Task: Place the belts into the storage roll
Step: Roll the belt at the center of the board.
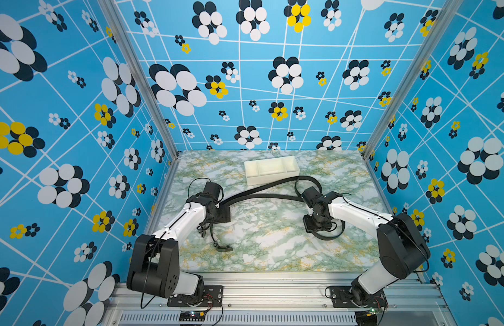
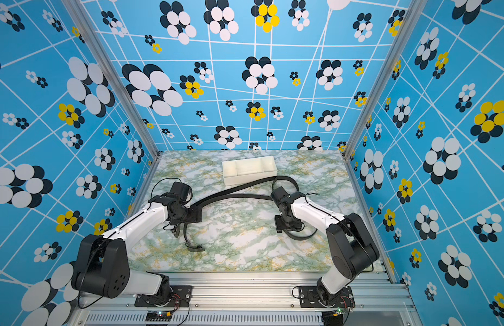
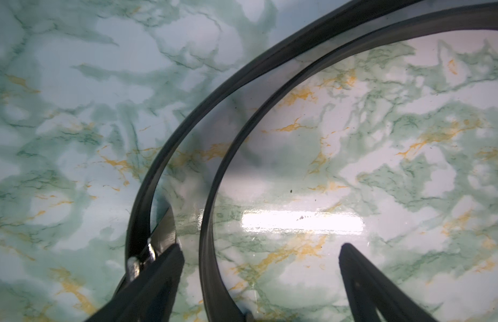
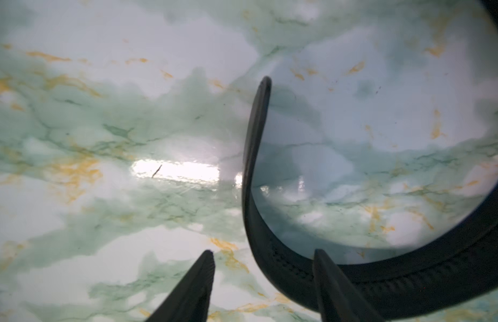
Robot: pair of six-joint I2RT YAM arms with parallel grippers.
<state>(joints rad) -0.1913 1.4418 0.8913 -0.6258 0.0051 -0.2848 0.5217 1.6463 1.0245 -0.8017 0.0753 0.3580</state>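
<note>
Robot arms work over a marble-patterned table (image 1: 273,242). At left, the left gripper (image 3: 260,259) hangs low above the surface with its jaws spread wide. One black belt (image 3: 208,223) curves through the gap between the fingers without being pinched. A second belt (image 3: 140,206) passes just outside one finger (image 3: 167,267), next to a bright metal fitting (image 3: 164,231).

In both top views the two belts run close together from the left arm (image 1: 186,217) across the middle of the table, then part. One belt (image 1: 262,195) arcs toward the right arm (image 1: 355,213). The other (image 1: 273,184) runs just beside the near wall of the cream tray (image 1: 270,179) and loops at its right end. The tray (image 2: 249,178) sits at the back centre of the table, and both belts lie outside it on the table.

At right, the right gripper (image 4: 264,259) is also close to the surface, its jaws partly apart and clamped on nothing. A belt (image 4: 250,181) standing on edge curls between its fingers, with bare table showing between the strap and one finger (image 4: 197,278). The strap's free tip ends beyond the fingertips.
</note>
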